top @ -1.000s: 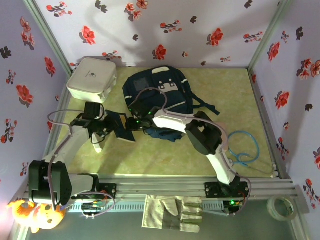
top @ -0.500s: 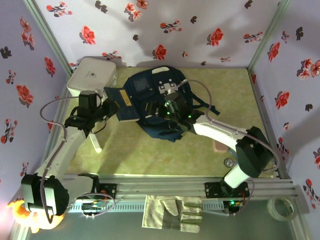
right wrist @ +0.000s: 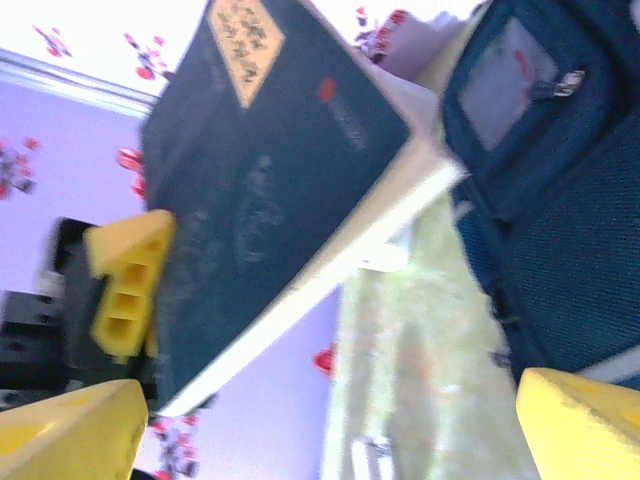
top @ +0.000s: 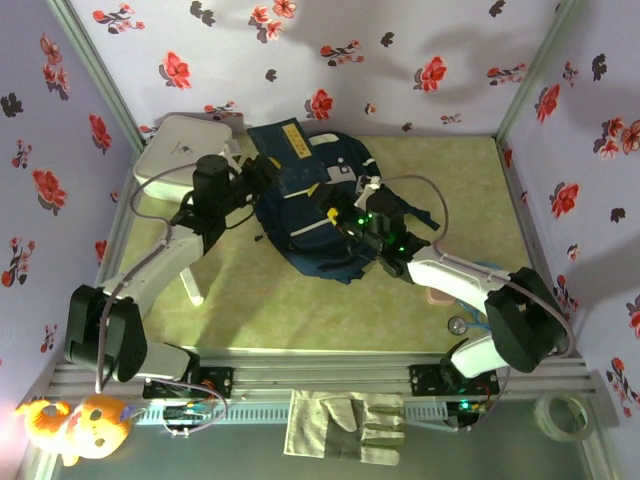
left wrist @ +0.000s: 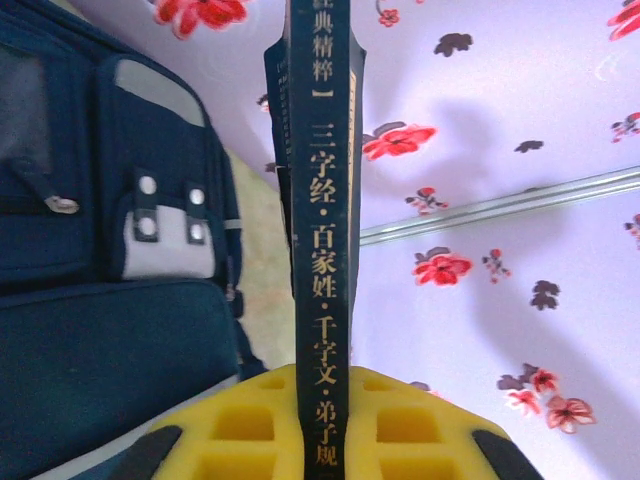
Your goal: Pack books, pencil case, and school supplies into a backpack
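Note:
A dark navy book (top: 288,142) with gold lettering on its spine (left wrist: 325,200) is held up on edge over the top of the navy backpack (top: 318,225). My left gripper (top: 254,172) is shut on it, and the yellow pads (left wrist: 240,425) press both covers. My right gripper (top: 340,206) hovers over the backpack's middle with its jaws wide open and nothing between them (right wrist: 325,430). In the right wrist view the book's cover (right wrist: 270,170) and the backpack's pocket (right wrist: 560,200) lie ahead. A bit of the pink pencil case (top: 434,298) peeks out beside the right arm.
A white square box (top: 180,152) stands at the back left, close to the left arm. A blue cable loop (top: 492,272) and a small round object (top: 457,323) lie at the right. A white piece (top: 190,285) lies at the left. The floral walls (top: 400,60) close in the table.
The left arm raised the book from the table and carried it back over the backpack's top. The right gripper left the book's side, moved right over the backpack and opened wide.

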